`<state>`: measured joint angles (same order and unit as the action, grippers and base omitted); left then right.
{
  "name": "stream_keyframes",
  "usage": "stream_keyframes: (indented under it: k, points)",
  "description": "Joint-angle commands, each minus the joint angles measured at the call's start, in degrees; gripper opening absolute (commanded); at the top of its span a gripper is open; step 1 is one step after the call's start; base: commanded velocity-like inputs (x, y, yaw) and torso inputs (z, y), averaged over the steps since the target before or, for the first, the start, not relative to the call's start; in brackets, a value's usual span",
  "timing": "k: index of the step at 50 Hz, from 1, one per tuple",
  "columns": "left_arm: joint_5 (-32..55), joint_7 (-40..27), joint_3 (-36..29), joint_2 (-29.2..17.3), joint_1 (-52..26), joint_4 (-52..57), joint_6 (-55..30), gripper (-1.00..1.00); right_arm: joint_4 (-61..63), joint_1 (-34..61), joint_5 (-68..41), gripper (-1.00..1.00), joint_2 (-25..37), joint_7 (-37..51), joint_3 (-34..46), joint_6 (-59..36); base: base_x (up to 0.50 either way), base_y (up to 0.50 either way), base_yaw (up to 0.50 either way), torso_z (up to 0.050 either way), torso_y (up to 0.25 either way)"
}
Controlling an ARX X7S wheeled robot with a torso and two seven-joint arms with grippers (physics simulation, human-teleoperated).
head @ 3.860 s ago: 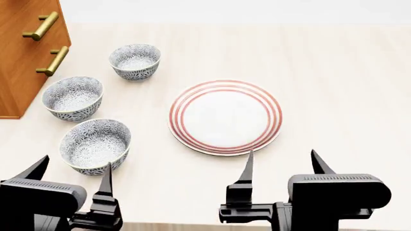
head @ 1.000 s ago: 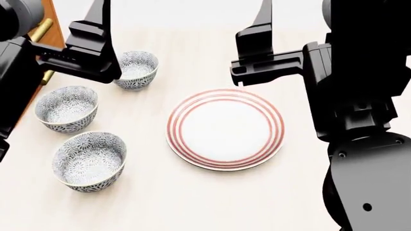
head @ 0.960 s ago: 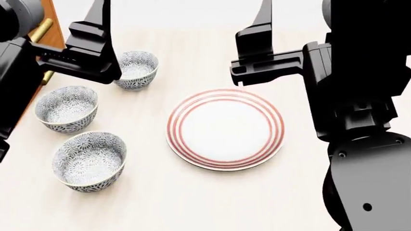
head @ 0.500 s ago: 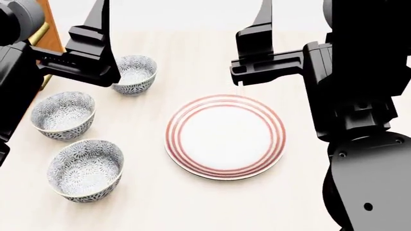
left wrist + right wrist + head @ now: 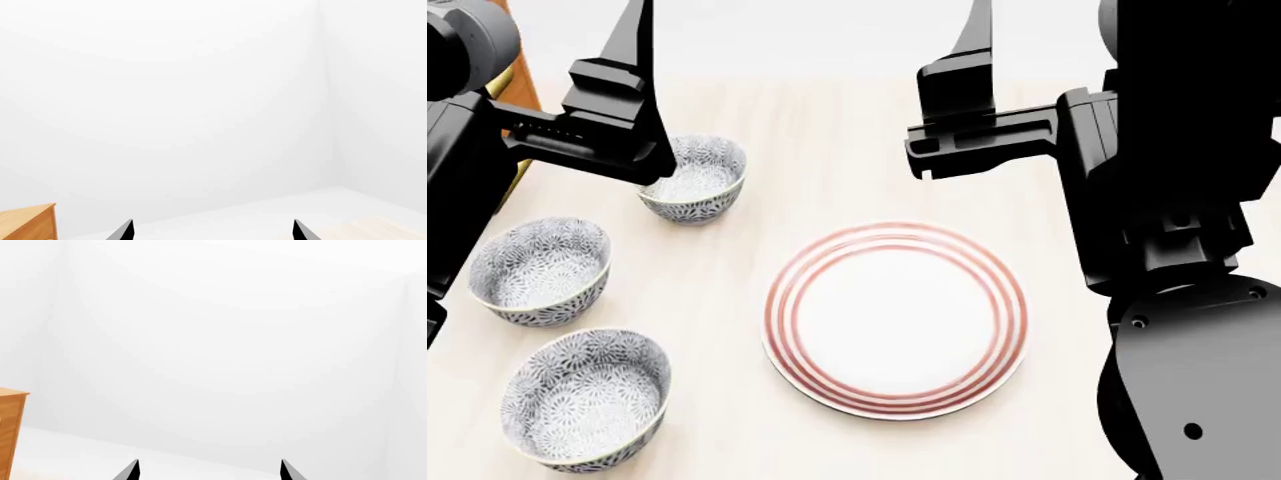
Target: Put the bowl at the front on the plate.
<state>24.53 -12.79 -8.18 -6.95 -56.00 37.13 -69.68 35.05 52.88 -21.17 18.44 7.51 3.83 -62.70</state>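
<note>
- Pale wood tabletop (image 5: 814, 150) fills the head view, with plain white walls behind it in both wrist views.
- Right arm (image 5: 1174, 240), a large black mass, stands raised along the right side of the head view, above the table.
- Left arm (image 5: 467, 130) is raised at the left edge of that view, partly hiding a wooden cabinet (image 5: 515, 72) at the table's far left corner; the same cabinet shows as an orange-brown block in the left wrist view (image 5: 27, 222) and the right wrist view (image 5: 12, 435).
- Plate (image 5: 896, 318), white with three thin red rings, lies flat at the table's middle with nothing on it, below and nearer the robot than the right gripper.
- Three patterned bowls stand upright in a line at the left: the bowl (image 5: 585, 411) at the front, a middle bowl (image 5: 538, 270) behind it, a far bowl (image 5: 694, 178) beyond that. None touches another or the plate.
- The front bowl sits well to the left of the plate, at the near left of the table, well apart from both grippers.
- Left gripper (image 5: 209, 231) is held high and level, facing the wall; its two finger tips stand well apart with nothing between them. In the head view one finger (image 5: 630, 60) overlaps the far bowl's rim.
- Right gripper (image 5: 208, 470) is likewise raised, its tips spread wide and empty.
</note>
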Motion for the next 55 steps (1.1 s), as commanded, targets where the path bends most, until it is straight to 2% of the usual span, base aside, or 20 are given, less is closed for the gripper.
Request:
stream_keyframes:
  k: [1,44,48,49,52,55]
  points:
    - [0.6,-0.5,0.0,-0.3,0.2,-0.1,0.3,1.0,0.0,0.0,-0.3,1.0,0.1,0.2,0.0,0.0,0.15,0.0,0.0,0.0,0.0]
    - [2.3,-2.3,-0.4,-1.5,0.4,-0.8,1.5,1.0,0.0,0.3,-1.3,1.0,0.5,1.0,-0.1,0.3,0.16,0.0,0.0,0.0,0.0]
    - [3.3,-2.7,0.4,-1.0,-2.4,-1.3,-1.1,1.0,0.0,0.3,-1.4,1.0,0.5,1.0,-0.1,0.3,0.16,0.0,0.0,0.0,0.004]
    - [2.7,-2.6,-0.2,-1.5,-0.3,-1.0,0.9,1.0,-0.1,0.3,-1.4,1.0,0.5,1.0,-0.1,0.4,0.16,0.0,0.0,0.0,0.0]
    - [3.4,-2.8,0.4,-1.1,-2.1,-1.4,-0.7,1.0,-0.1,0.3,-1.4,1.0,0.6,1.1,0.0,0.4,0.15,0.0,0.0,0.0,0.0]
    - [2.8,-2.7,-0.3,-1.7,0.3,-1.0,1.6,1.0,-0.1,0.3,-1.5,1.0,0.6,1.2,0.0,0.3,0.15,0.0,0.0,0.0,0.0]
